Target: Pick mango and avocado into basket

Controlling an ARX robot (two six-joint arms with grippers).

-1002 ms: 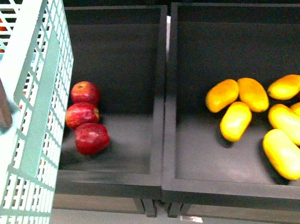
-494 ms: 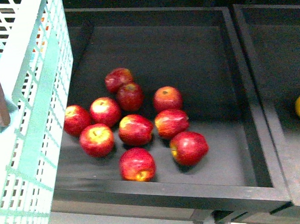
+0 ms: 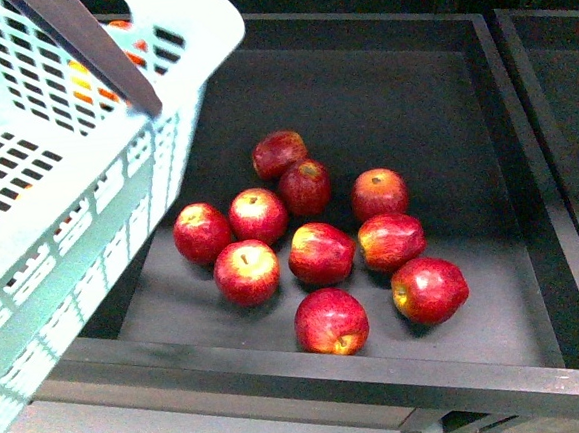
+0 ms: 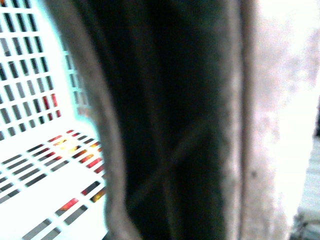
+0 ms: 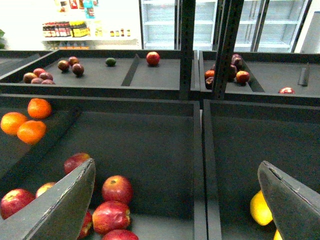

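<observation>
The basket is showing pale teal, its walls slotted in rows, and its handle is looking brown. The apples are showing red with yellow patches in the black bin. In the right wrist view, the oranges are glowing orange, and what is probably a mango is showing yellow.

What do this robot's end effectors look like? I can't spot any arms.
The right end effector shows two flat, wedge-shaped dark grey fingers with paler edges; no cables or markings visible. The left wrist view is too blurred: just a dark shape beside the basket. The front view shows no arms.
</observation>
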